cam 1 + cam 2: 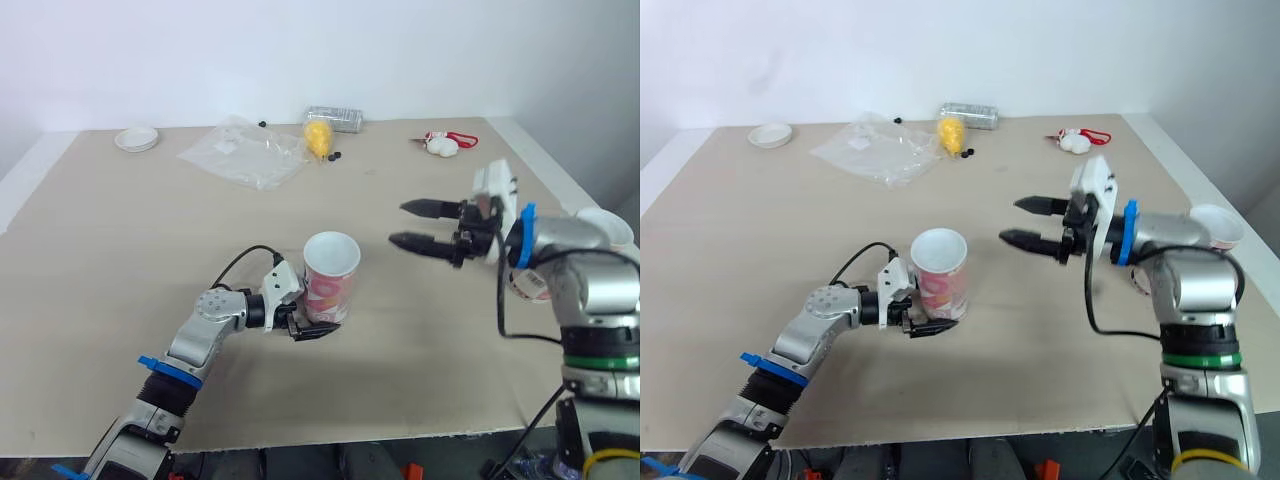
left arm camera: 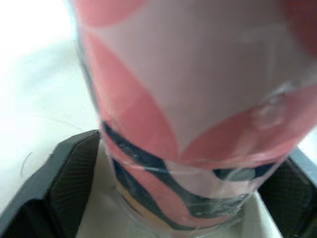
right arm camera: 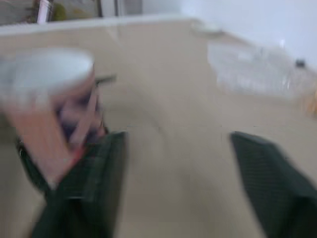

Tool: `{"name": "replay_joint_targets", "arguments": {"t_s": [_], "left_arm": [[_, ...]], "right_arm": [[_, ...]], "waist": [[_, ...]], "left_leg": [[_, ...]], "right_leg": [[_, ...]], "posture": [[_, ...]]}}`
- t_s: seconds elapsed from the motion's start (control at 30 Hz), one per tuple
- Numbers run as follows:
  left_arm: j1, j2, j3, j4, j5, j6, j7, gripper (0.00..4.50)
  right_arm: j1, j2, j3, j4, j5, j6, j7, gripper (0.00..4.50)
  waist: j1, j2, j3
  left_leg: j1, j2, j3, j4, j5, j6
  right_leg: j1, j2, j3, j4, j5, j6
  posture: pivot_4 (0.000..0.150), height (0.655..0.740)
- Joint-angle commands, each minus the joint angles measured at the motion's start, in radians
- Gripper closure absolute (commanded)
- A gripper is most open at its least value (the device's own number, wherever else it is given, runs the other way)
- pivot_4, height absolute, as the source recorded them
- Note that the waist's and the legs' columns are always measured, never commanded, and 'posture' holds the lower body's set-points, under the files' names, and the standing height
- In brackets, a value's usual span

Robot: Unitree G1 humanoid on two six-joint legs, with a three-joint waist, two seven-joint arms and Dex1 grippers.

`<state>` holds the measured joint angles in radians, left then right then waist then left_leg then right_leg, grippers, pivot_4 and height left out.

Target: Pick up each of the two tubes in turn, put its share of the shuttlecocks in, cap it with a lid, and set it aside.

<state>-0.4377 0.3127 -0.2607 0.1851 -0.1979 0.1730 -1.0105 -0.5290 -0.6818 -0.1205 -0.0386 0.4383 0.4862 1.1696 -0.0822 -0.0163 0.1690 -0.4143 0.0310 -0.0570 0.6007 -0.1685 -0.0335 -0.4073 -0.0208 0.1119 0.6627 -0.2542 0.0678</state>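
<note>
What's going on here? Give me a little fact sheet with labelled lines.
Held item: pink and white paper cup, upright, top open
Left gripper: closed around the cup's lower part
Right gripper: open, raised, pointing toward the cup
Far side of beige table: clear plastic bag, yellow object, small round white dish

It seems to be a robot lab or test room: a wide plain beige tabletop point(image 1: 120, 260) stands against a bare white wall point(image 1: 300, 50), with a crumpled clear plastic bag point(image 1: 245, 152) lying on it.
</note>
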Motion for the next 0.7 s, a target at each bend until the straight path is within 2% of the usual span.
{"name": "replay_joint_targets", "arguments": {"t_s": [0.03, 0.27, 0.7], "left_arm": [[0.025, 0.029, 0.022, 0.009, 0.001, 0.006, 0.003, 0.00], [0.055, 0.079, 0.044, -0.063, -0.033, -0.006, -0.040, 0.00], [0.167, 0.211, 0.154, -0.246, -0.169, 0.038, -0.101, 0.00]], "right_arm": [[0.057, 0.003, -0.018, -0.096, 0.037, -0.018, -0.022, 0.09], [0.199, 0.007, 0.075, -0.100, 0.002, -0.108, 0.026, 0.09], [0.193, 0.096, 0.201, 0.029, -0.072, -0.265, 0.029, 0.09]], "waist": [[0.000, -0.001, 0.000], [0.000, -0.004, 0.004], [0.005, -0.012, 0.012]], "left_leg": [[0.000, 0.000, 0.000, 0.000, 0.000, 0.000], [-0.001, 0.000, 0.000, 0.001, 0.000, 0.000], [-0.003, 0.000, -0.001, 0.001, -0.002, -0.003]], "right_leg": [[0.000, 0.000, 0.000, 0.000, 0.000, 0.000], [0.000, 0.000, 0.000, 0.000, -0.004, -0.004], [0.000, -0.002, -0.001, 0.000, -0.005, -0.001]], "posture": [[0.150, 0.7400], [0.150, 0.7400], [0.150, 0.7400]]}}
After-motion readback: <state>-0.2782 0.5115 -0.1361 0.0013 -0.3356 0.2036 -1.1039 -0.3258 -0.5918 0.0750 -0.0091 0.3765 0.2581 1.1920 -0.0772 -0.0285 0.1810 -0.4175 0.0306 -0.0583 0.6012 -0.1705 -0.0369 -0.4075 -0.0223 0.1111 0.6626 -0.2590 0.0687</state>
